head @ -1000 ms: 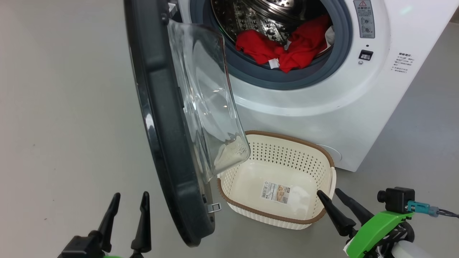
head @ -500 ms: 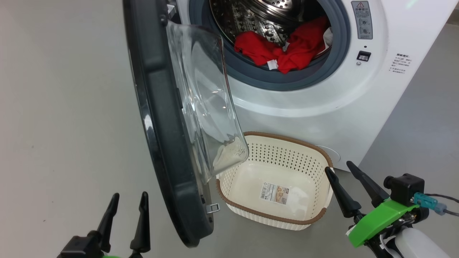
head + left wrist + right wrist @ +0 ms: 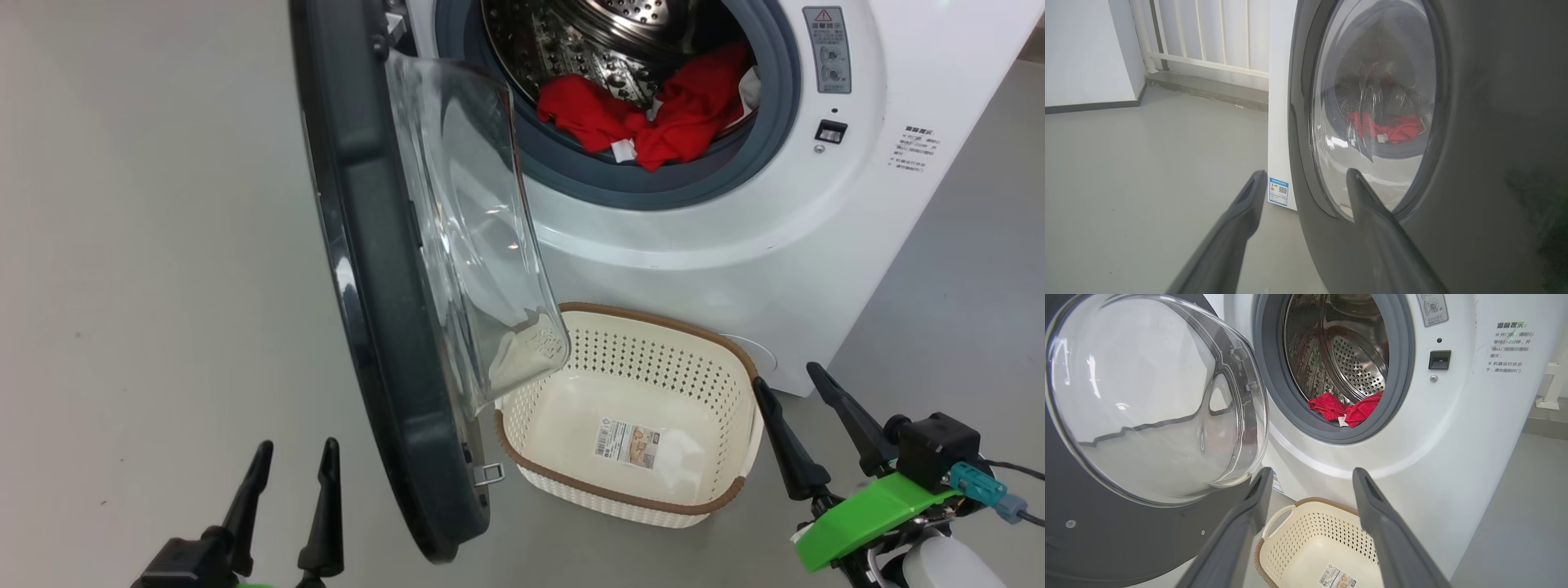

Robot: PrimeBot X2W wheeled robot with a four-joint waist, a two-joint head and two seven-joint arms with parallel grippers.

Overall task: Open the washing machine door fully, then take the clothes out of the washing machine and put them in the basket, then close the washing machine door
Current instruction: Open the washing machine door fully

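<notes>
Found washing machine door (image 3: 367, 269) open at ten o'clock, left gripper (image 3: 298, 443) and right gripper (image 3: 785, 375) splayed empty; likely needed next to reach red clothes (image 3: 653, 122) at one o'clock.

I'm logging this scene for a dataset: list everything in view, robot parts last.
washing machine: one, white, centre right.
washing machine door: one, black frame and clear glass, swung open at left.
clothes: one bundle, red with some white, low in the drum.
basket: one, cream with brown rim, on the floor before the machine.
paper label: one, white, basket bottom.
blue sticker: one, low on the machine's side.
railing: one, white, background.
left end effector: dark, open, by the door.
right end effector: dark, open, by the basket.
</notes>
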